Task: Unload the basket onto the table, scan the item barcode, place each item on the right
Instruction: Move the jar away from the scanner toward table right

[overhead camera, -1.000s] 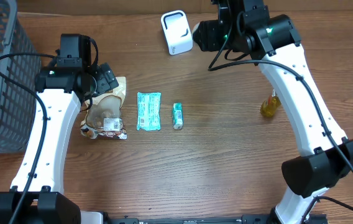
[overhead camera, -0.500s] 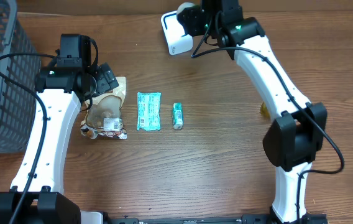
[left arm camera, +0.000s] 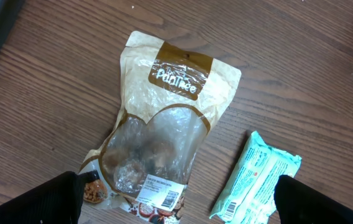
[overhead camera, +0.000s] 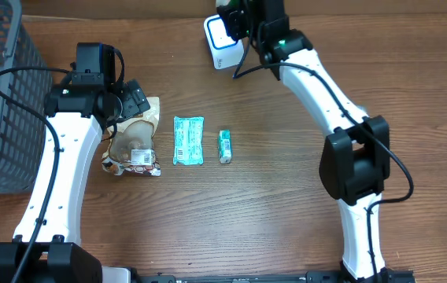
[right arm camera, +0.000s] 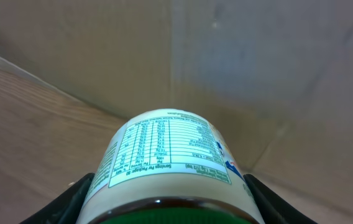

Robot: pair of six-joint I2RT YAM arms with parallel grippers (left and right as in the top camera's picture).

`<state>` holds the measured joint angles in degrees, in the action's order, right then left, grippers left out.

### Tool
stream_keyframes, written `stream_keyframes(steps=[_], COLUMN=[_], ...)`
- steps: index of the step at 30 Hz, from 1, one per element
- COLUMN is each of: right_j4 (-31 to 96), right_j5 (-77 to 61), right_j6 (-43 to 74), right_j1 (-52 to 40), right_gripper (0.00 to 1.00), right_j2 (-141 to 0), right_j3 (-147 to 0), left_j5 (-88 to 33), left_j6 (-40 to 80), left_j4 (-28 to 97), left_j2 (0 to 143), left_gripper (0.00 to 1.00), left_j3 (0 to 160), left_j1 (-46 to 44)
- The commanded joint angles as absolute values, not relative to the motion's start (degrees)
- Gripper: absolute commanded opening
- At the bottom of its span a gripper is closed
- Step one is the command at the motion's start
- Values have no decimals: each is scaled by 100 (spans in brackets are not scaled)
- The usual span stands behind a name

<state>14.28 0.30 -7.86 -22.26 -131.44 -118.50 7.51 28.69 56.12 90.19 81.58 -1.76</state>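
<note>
Right pincer (right arm camera: 168, 200) pinches bottle (right arm camera: 167, 163) at sides near green cap (right arm camera: 164, 219). Bottle rigid, likely light, glossy label probably slippery. Best hold: sides, label uncovered. Left pincer (left arm camera: 183, 200) spread wide over pouch (left arm camera: 164, 124).

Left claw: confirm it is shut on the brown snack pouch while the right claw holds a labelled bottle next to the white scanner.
Not quite. The left claw stands wide open above the brown snack pouch, not shut on it, as the left wrist view shows. The rest holds: the right claw holds a labelled bottle next to the white scanner.
</note>
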Motion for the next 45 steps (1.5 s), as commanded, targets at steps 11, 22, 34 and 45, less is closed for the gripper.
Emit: stream_keyframes(steps=[11,22,34,45], right_j4=[104,-1041,-1229,-1498], right_j5=[770,768,421,443], right_j6=[-1509,-1505,-1455,-558], right_j1=[-2421,-2421,-2377,-2198], right_gripper=[7,7,7,5], right_j2=[-13745,-14324,-14678,-14381], right_j3=[-11950,-11948,-11948,-11950], left_j5=[744,744,744,744], left_j6=[2829,2829,2829,2829], left_j4=[5612,5612,5612,5612], left_j2=[9035,9035,9035,9035], left_gripper=[100,100,99,100], left_j3=[8211,8211,8211,8211], left_j1=[-156,-156,-156,-156])
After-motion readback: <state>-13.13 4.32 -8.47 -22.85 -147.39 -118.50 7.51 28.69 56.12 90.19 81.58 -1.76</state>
